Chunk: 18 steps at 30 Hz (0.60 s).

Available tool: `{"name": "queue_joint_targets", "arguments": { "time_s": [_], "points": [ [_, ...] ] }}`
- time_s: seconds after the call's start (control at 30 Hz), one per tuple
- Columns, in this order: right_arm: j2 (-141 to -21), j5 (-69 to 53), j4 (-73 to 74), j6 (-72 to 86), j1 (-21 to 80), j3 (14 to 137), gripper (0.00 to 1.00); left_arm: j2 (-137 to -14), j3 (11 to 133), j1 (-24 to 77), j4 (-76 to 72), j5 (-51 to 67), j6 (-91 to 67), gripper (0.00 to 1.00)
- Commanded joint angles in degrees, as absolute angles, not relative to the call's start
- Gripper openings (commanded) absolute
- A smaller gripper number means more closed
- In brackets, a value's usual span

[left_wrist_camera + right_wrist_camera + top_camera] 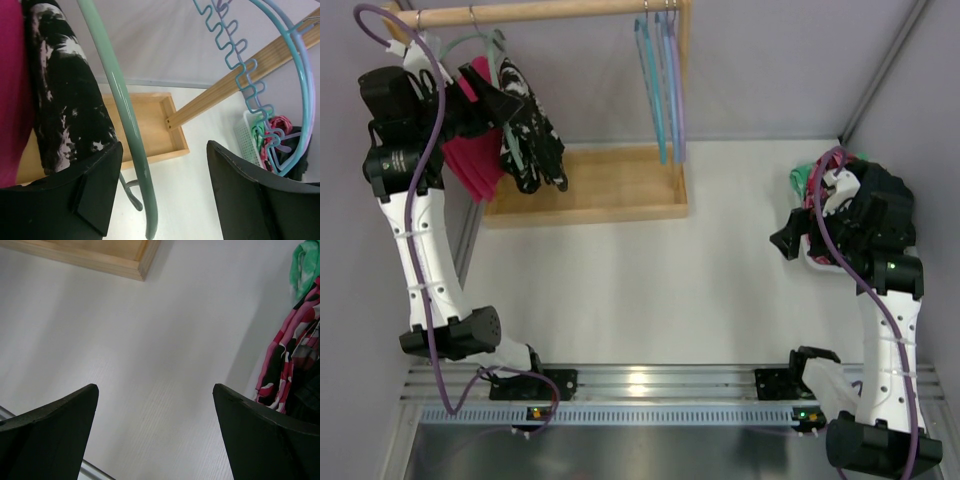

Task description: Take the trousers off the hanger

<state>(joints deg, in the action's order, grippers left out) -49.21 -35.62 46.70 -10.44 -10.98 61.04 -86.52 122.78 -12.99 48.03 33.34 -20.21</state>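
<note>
We see soft black fabric trousers (532,135), splotched irregularly with white, draped over a thin mint-green plastic hanger (122,105) with a curved hook, which hangs from a round wooden rail (550,12) beside a plain magenta-pink garment (475,165). Our left gripper (164,150) is spread wide and clamps nothing: the hanger's smooth glossy bar passes between its matte black fingers, with the trousers just beside the left one. Our right gripper (154,390) is even wider and empty above the white grained table (150,340), near a heap of patterned clothes (280,370)
</note>
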Motion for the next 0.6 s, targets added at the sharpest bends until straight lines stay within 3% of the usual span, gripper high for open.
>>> {"name": "queue_joint_targets", "arguments": {
  "time_s": [0.0, 0.17, 0.4, 0.57],
  "points": [
    [-48.51, -36.21, 44.3, -10.99, -10.2, 61.26, 0.99, -88.94, 124.19, -13.18, 43.96, 38.92, -26.52, 0.73],
    [-47.99, -35.6, 44.47, -11.16, -10.28, 61.17, 0.99, -89.82, 119.29, -13.27, 33.68, 44.03, -39.94, 0.68],
    [-47.99, -35.16, 44.65, -10.99, -10.2, 61.08, 0.99, -89.47, 113.21, -13.27, 16.54, 42.71, -54.3, 0.5],
    [-48.08, -35.07, 44.82, -11.16, -10.2, 61.26, 0.99, -90.44, 111.88, -13.27, 10.63, 46.13, -59.33, 0.48]
  ]
}}
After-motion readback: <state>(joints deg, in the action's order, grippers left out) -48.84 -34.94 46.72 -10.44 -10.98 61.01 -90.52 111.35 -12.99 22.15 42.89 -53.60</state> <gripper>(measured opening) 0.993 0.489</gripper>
